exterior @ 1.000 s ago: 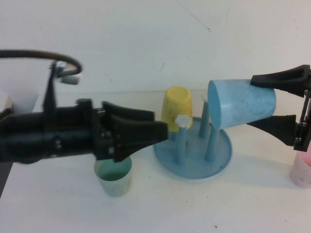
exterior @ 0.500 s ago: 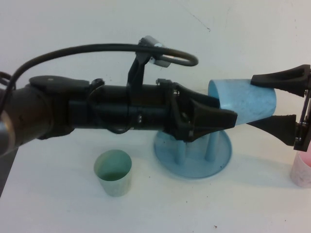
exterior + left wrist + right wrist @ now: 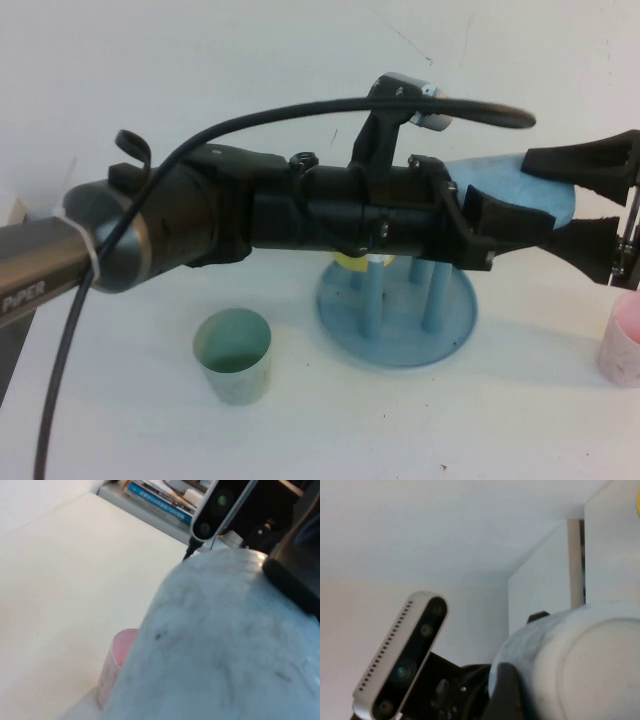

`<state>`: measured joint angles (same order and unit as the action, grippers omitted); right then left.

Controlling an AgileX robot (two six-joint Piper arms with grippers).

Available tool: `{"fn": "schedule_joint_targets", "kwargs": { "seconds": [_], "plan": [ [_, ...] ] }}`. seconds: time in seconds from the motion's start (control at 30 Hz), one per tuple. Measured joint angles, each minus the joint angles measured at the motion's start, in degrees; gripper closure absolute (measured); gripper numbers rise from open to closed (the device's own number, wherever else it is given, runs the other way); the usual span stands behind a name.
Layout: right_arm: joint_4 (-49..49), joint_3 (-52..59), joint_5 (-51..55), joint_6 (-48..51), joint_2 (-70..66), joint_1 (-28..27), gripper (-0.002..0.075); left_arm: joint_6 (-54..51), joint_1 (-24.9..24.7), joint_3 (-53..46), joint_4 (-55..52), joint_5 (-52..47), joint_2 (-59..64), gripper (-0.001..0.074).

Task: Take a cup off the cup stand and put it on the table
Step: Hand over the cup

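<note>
The light blue cup lies on its side in the air above the right part of the blue cup stand. My right gripper holds it, one finger above and one below. My left arm reaches across over the stand, and my left gripper is right against the cup's near side. The cup fills the left wrist view and shows base-on in the right wrist view. The white table lies below.
A pale green cup stands upright on the table left of the stand. A pink cup stands at the right edge and shows in the left wrist view. The yellow cup is almost hidden behind my left arm.
My left arm has swept to the right, over the stand, up to the light blue cup. The right gripper and the cup have stayed where they were.
</note>
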<state>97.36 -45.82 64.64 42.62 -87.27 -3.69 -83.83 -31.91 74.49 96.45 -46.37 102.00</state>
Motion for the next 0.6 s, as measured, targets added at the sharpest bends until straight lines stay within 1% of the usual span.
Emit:
{"fn": "schedule_joint_targets", "kwargs": {
  "seconds": [0.07, 0.1, 0.6],
  "plan": [
    [0.84, -0.13, -0.56, 1.19, -0.21, -0.04, 0.0153, 0.38, -0.44, 0.79, 0.27, -0.49, 0.64, 0.0604],
    [1.18, -0.13, -0.85, 1.44, -0.21, -0.04, 0.0153, 0.38, -0.57, 1.28, 0.27, -0.37, 1.04, 0.0613],
    [2.72, -0.13, -1.42, 7.14, -1.41, -0.04, 0.0153, -0.2, -0.57, 1.94, 0.36, 0.42, 1.65, 0.0613]
  ]
}}
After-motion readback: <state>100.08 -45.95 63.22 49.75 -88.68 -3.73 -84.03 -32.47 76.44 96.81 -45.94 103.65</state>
